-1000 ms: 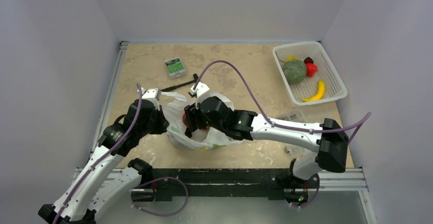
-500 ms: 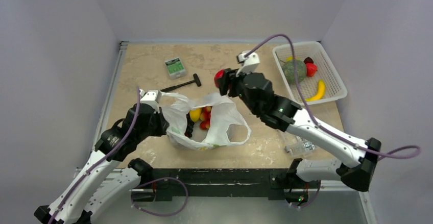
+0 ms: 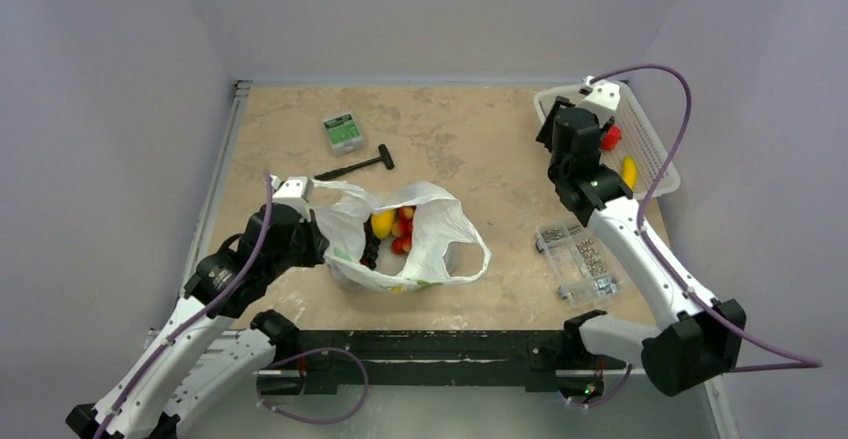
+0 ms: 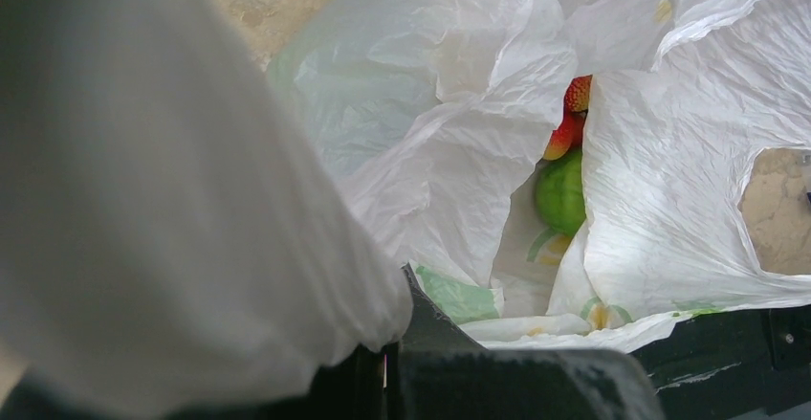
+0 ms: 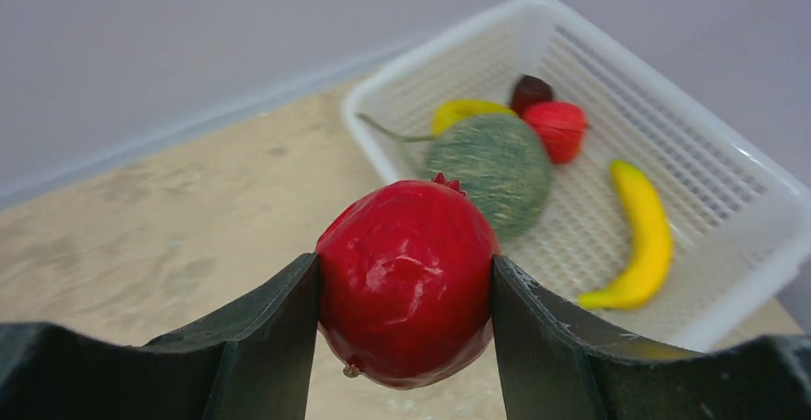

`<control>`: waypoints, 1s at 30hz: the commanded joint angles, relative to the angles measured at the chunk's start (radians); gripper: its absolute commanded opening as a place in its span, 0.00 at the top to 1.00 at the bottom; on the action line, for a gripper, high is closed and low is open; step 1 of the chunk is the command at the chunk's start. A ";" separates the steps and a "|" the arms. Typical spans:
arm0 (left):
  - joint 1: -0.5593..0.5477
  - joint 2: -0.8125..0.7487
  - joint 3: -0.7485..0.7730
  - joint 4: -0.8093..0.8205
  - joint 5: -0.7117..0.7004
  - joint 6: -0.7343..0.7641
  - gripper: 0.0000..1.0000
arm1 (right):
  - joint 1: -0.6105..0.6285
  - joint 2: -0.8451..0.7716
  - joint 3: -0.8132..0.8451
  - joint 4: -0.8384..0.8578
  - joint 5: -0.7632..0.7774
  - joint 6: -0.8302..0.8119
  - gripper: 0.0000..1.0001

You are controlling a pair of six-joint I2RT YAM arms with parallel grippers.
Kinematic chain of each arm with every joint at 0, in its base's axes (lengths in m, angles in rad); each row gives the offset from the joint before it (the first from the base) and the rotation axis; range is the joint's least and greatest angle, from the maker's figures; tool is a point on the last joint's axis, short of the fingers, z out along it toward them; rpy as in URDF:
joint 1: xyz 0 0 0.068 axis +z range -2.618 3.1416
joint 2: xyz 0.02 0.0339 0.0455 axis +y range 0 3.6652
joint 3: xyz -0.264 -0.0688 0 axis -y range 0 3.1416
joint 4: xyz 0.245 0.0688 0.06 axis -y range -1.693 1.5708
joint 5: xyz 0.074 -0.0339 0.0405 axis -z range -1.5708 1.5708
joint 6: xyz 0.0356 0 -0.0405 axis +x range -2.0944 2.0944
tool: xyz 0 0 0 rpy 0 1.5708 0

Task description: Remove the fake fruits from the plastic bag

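ok so starting on the left: the left gripper [image 3: 318,224] is clamped tight on the left edge of the plastic bag [image 3: 440,244], with the thin white film bunched up over its fingers in the left wrist view. Behind it on the tan table [image 3: 480,139] there's a small green-topped box [image 3: 342,131] and a black T-handle tool [image 3: 356,167] lying just beside it, both apart from the bag. The bag sits in the near-middle of the table with its mouth gaping upward, one loop handle flopped out to the right. Inside you can see a yellow fruit [image 3: 382,224] and a few red ones [image 3: 403,234], and the left wrist cam catches a green fruit [image 4: 561,193] with a red-orange one [image 4: 572,114] just above it, tucked between the folds. Further right is a clear box of screws [image 3: 580,259], near the right arm. The right gripper [image 5: 405,291] is well away from the bag, up by the white basket [image 3: 662,179] in the far right corner, and it's got a shiny red pomegranate [image 5: 406,248] squeezed between both fingers. In the basket there's a round green melon [image 5: 490,162], a banana [image 5: 643,233], a red fruit [image 5: 558,128], a dark one [image 5: 529,90] and something yellow [image 5: 464,111] behind the melon.
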 commanded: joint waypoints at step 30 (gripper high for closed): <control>-0.009 0.013 0.007 0.014 -0.035 0.004 1.00 | -0.393 0.399 -0.066 -0.064 -0.156 0.219 0.44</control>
